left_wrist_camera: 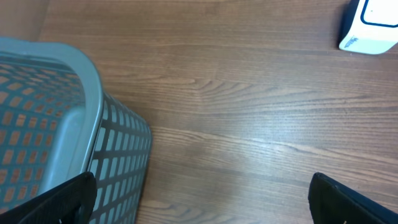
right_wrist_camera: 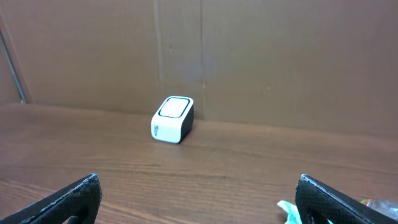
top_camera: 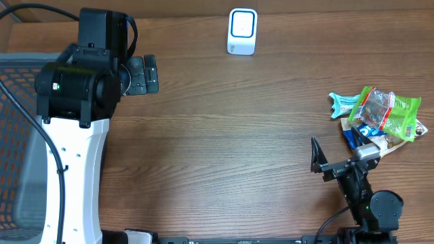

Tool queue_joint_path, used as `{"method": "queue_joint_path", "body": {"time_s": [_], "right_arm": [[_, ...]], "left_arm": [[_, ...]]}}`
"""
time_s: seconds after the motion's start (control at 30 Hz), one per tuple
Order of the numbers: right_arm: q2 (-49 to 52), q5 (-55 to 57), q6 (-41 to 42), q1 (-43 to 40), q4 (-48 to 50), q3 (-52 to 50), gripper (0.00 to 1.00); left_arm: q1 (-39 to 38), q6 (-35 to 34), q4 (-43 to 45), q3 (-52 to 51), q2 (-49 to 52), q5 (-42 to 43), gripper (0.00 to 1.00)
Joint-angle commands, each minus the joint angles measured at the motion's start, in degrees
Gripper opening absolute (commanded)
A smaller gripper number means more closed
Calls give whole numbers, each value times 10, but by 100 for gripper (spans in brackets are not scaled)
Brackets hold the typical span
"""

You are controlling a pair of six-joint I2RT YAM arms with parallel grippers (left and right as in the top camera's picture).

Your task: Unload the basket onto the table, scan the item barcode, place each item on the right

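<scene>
On the table sit a white scanner and some snack packs. The left gripper and right gripper are wide open, holding nothing.

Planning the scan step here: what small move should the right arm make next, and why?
Probably shift the right gripper rightward and down over the pile of snack packets: its jaws stand open and empty, no item is held, and the white scanner sits across the table.
</scene>
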Motion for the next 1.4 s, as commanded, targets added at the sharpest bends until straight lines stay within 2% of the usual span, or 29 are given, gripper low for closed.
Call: {"method": "queue_joint_path", "body": {"time_s": [0.0,0.07,0.23,1.23,1.37], "right_arm": [[-37,8,0,5,-23,-28,100],[-45,11,0,5,-60,-28,100],[-47,10,26,11,-59,-28,100],[-47,10,26,11,-59,-28,100],[-47,10,26,11,-59,-28,100]], "left_arm": [[2,13,0,7,5,-7,100],[2,13,0,7,5,-7,100],[2,13,0,7,5,-7,100],[2,11,-16,7,1,-4,100],[4,27,28,-11,-29,-10,100]]}}
